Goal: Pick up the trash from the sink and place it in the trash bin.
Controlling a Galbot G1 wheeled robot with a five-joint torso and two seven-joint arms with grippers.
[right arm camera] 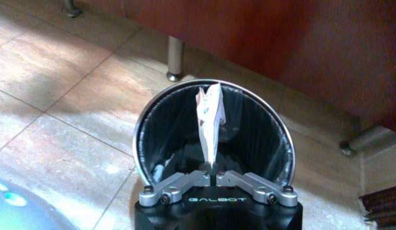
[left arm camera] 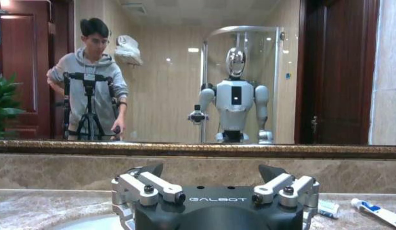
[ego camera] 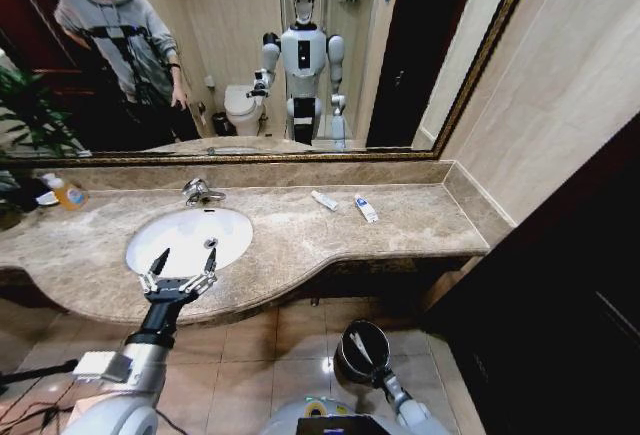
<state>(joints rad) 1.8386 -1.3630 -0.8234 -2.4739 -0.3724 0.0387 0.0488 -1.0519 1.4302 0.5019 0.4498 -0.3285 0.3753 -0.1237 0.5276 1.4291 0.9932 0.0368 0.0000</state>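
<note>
Two tubes (ego camera: 345,203) lie on countertop (ego camera: 420,220) beyond sink (ego camera: 189,240).

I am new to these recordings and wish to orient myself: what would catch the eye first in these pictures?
The right gripper, low over the floor tiles, is shut on a flat white wrapper standing above the mouth of the black trash bin. The left gripper hovers open at the near rim of the white sink. Two small white tubes lie on the marble countertop to the sink's right.
</note>
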